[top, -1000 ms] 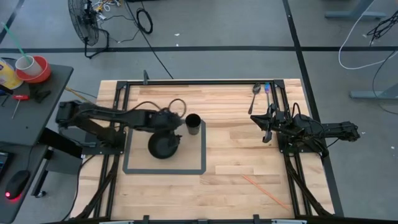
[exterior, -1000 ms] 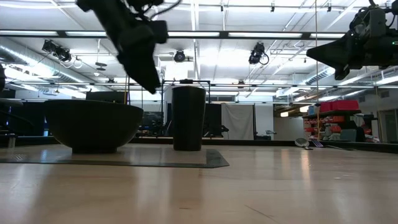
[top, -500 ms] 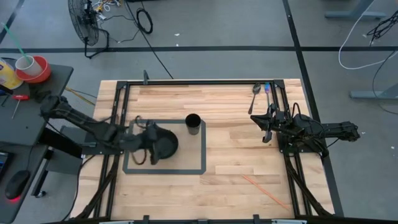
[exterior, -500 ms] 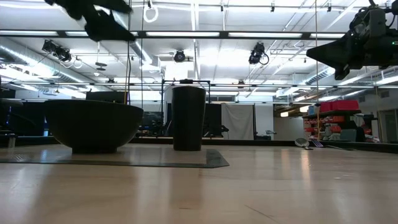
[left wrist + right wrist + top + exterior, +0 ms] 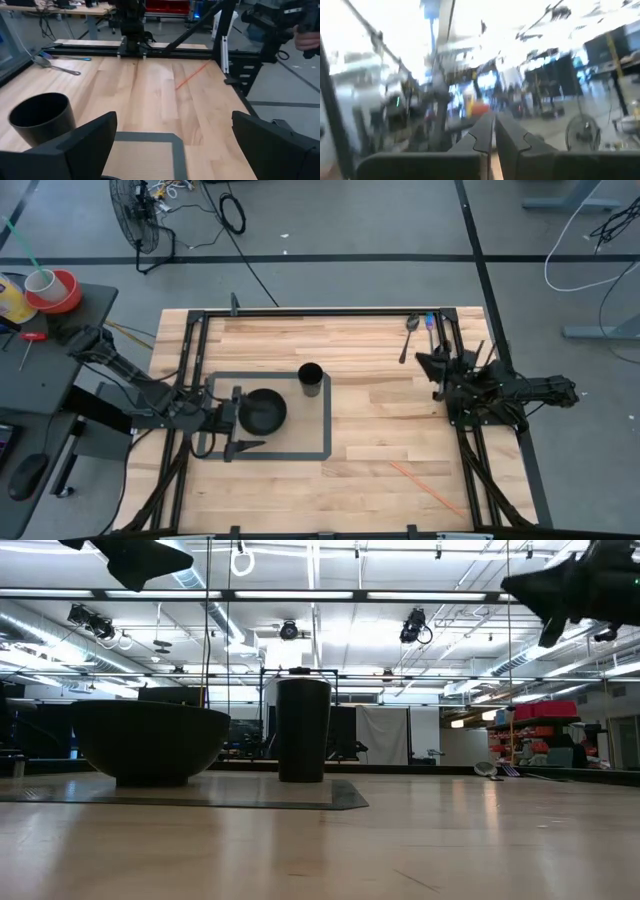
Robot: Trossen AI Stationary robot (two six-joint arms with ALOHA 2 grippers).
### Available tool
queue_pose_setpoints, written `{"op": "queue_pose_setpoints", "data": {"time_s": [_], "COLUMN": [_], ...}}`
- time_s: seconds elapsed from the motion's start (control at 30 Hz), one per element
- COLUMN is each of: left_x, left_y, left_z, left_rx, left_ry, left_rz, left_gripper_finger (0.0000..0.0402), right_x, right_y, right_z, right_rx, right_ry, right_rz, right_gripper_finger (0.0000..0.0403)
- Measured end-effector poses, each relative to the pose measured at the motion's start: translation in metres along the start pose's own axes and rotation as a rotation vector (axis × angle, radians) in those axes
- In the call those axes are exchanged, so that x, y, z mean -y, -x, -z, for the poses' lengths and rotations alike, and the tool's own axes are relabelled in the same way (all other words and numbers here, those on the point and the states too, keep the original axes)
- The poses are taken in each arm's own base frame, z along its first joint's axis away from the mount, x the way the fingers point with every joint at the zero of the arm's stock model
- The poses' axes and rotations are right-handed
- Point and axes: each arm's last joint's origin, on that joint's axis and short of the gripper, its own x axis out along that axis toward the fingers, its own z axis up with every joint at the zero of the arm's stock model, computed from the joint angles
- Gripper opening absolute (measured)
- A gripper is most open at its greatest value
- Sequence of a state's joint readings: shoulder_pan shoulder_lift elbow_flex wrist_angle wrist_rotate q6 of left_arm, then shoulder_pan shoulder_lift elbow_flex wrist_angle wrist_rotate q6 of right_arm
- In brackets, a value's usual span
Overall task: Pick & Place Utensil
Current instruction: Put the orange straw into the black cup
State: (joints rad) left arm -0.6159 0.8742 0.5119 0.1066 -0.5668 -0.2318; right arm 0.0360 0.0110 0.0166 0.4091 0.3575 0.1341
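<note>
right tool (image 5: pixel 493 131) closed; surroundings blurred

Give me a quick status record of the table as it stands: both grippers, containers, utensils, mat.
left gripper: open, at the mat's left edge, beside the bowl, empty
right gripper: shut, holding nothing visible, raised near the table's right side
bowl: black, on the mat, no utensil visible inside
cup: black, upright, on the mat's far right part
mat: grey rectangle, centre-left of the table
utensils: spoon and a blue-handled piece lying at the far right corner, not picked
stick: thin orange, on the bare wood, near right
</note>
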Motion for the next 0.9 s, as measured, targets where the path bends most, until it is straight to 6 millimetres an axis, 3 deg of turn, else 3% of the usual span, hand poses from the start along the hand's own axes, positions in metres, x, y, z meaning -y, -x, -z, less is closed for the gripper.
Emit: {"op": "queue_pose_setpoints", "data": {"time_s": [0.17, 0.27, 0.43, 0.63, 0.9], "left_x": [0.000, 0.000, 0.000, 0.000, 0.000], "left_y": [0.000, 0.000, 0.000, 0.000, 0.000], "left_z": [0.000, 0.000, 0.000, 0.000, 0.000], "left_rx": [-0.001, -0.001, -0.001, -0.001, -0.001], "left_ry": [0.019, 0.019, 0.019, 0.020, 0.019], "left_rz": [0.006, 0.006, 0.006, 0.005, 0.005], "left_gripper_finger": [0.0398, 0.0398, 0.0398, 0.0398, 0.0398], "right_x": [-0.004, -0.009, -0.023, -0.060, -0.119], "right_y": [0.000, -0.003, -0.016, -0.051, -0.092], "right_z": [-0.007, -0.001, 0.011, 0.006, 0.018], "right_rx": [0.057, -0.015, -0.186, -0.514, -1.134], "right_ry": [-0.214, -0.310, -0.352, -0.285, -0.063], "right_rz": [-0.095, -0.164, -0.122, -0.083, 0.184], "right_gripper_finger": [0.0025, 0.0019, 0.0005, 0.0002, 0.0002]}}
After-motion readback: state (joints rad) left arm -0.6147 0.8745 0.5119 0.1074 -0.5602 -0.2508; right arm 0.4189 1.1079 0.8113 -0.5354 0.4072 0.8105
